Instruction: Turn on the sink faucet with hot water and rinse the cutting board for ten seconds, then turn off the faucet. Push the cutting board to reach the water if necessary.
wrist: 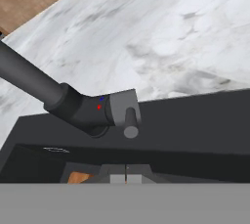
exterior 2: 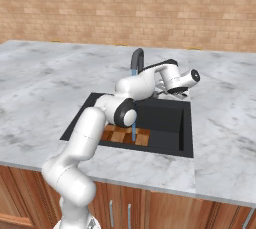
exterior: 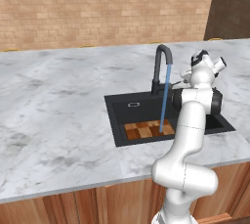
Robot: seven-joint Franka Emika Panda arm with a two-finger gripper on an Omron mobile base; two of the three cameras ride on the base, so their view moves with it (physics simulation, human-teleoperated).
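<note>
Tool (wrist: 126, 179) closed, empty; cutting board (exterior: 148, 129) flat, long axis along sink (exterior: 122, 108) front.

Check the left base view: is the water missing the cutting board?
No, the water lands on the cutting board in the sink.

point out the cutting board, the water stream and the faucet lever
cutting board (exterior: 144, 130): left base view, bare checkered top left of the stream
water stream (exterior: 166, 96): left base view, middle of the blue line
faucet lever (wrist: 130, 123): hand view, the grey stub's shaft
</note>
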